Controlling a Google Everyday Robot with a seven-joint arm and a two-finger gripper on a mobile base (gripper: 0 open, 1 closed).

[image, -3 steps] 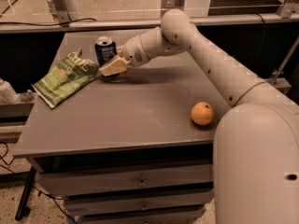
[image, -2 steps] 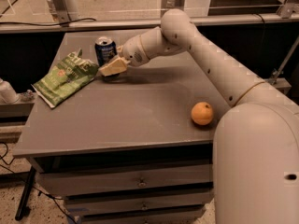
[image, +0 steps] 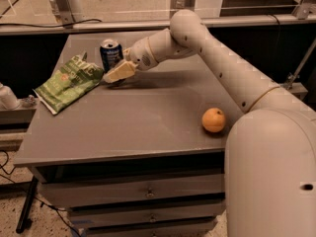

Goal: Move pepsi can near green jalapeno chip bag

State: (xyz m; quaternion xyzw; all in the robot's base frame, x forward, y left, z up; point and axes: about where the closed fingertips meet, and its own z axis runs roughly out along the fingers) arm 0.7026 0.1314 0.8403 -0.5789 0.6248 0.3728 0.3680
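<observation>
The pepsi can (image: 110, 54) is dark blue with a silver top and stands upright at the back left of the grey table (image: 143, 127). The green jalapeno chip bag (image: 67, 82) lies flat and crinkled just to the can's left and a little nearer the front. The two are close together. My gripper (image: 118, 72) is low over the table, right in front of the can and to its right, next to the bag's right edge. The can stands free on the table, partly behind the gripper.
An orange fruit (image: 214, 120) sits on the table's right side, near my arm's base. Drawers (image: 148, 194) are below the table's front edge. A rail and posts (image: 59, 4) run behind the table. A pale object (image: 7, 97) sits off the table's left edge.
</observation>
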